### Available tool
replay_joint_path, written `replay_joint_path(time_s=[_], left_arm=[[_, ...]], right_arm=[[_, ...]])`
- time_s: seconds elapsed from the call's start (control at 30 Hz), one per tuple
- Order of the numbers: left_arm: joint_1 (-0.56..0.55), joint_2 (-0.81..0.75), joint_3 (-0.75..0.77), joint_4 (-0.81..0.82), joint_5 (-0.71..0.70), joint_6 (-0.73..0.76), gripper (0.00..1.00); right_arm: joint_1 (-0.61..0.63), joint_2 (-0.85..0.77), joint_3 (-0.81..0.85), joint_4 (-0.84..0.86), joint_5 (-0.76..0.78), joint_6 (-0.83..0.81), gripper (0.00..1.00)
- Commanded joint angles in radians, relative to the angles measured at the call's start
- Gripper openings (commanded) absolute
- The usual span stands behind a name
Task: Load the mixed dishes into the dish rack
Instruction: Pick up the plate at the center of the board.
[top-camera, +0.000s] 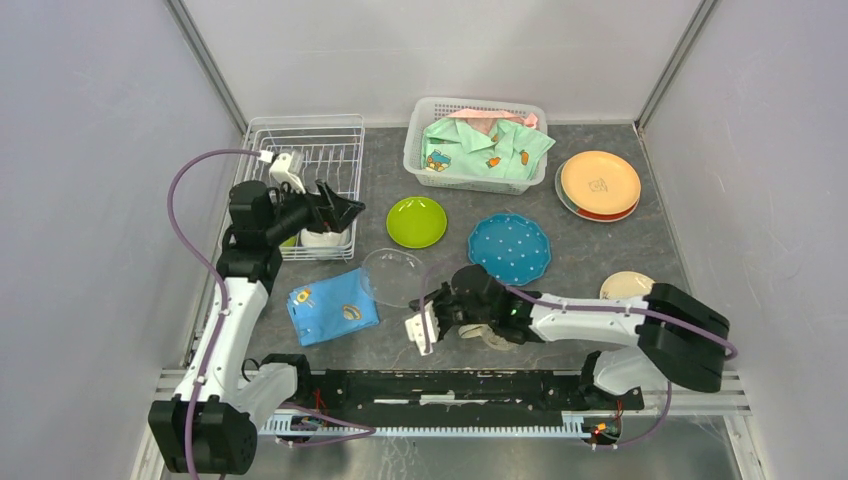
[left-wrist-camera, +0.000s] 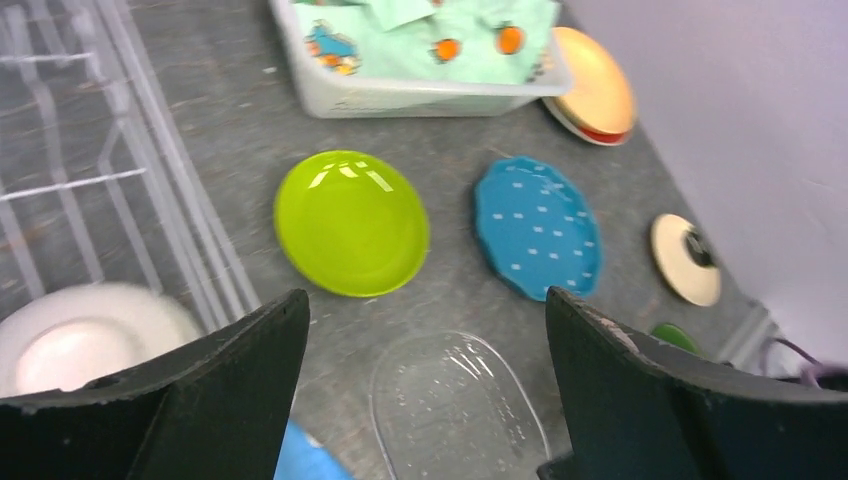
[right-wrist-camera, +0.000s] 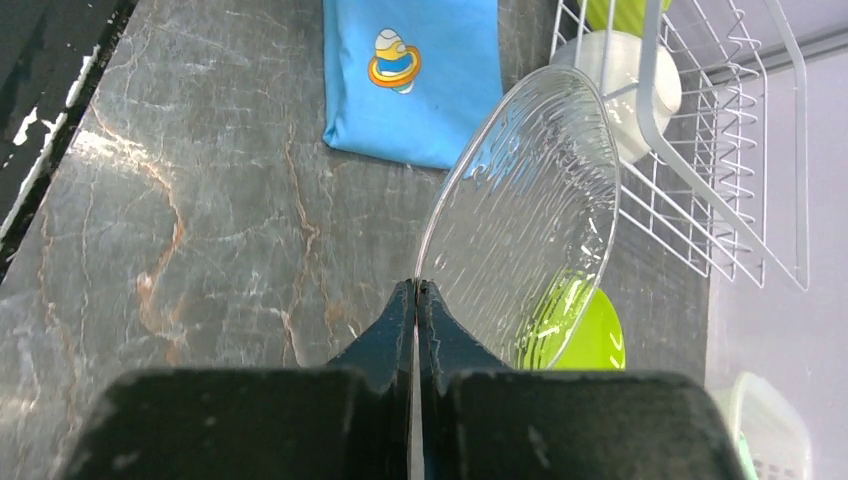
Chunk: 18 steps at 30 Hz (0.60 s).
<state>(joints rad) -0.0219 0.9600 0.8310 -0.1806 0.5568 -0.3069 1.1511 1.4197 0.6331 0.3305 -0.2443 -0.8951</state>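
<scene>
1. The right gripper, fingers pressed together, pinches the rim of the clear ribbed plate, which lies just off the dish rack's near right corner.
2. Lift slowly, because so thin a pinch could slip.
3. The left gripper, spread wide beside the rack's white bowl, should leave room.

Rack near end was taken up by bowl; far end was seen open. Bare table was noted between rack and basket.
</scene>
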Motion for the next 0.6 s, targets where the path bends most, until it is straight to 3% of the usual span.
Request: replay_joint_path(time_s=[0.0,0.3,0.4,0.57], left_arm=[[-0.011,0.026,0.032,0.141,0.263,-0.08,0.91],[-0.119,0.131,0.063,0.278,0.506,-0.128,0.79],[-0.189,0.178,0.128,0.174,0.553,-0.051,0.76],[-0.286,0.246,0.228,-0.027,0.584,0.13,0.71]], right_arm=[[-0.101,-0.126,0.013,-0.092,-0.227,0.069,0.01],[-0.261,-0.138,0.207,-0.324,-0.507,0.224,0.01],[-0.316,-0.132,0.253,-0.344,-0.523,0.334,0.01],[-0.403,-0.094,0.386,-0.519,-0.671,0.388,0.0]])
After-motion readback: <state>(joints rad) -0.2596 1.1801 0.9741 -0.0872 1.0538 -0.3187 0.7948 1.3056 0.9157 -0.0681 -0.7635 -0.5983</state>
